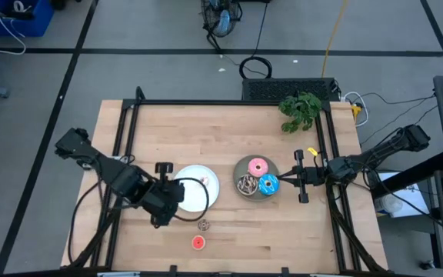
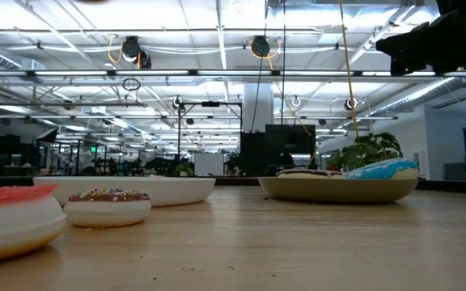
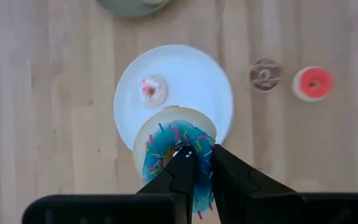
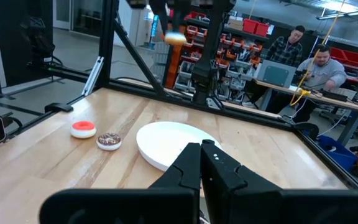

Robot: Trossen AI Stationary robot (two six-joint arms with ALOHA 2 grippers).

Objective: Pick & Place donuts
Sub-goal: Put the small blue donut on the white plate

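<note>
Wooden table (image 1: 283, 238): nearest its front edge lie a red donut (image 1: 198, 242) and brown donut (image 1: 204, 225). Over the white plate (image 1: 206, 201), a blue sprinkled donut (image 3: 178, 152) is held clenched by the left gripper (image 3: 194, 163) (presumably for placing). Farther right, the right gripper (image 4: 202, 154) waits closed by the grey plate (image 1: 241, 171).

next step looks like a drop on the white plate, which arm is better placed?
Left. The left tool is shut on the blue sprinkled donut, right over the white plate. The right tool sits empty by the grey plate, farther off.
</note>
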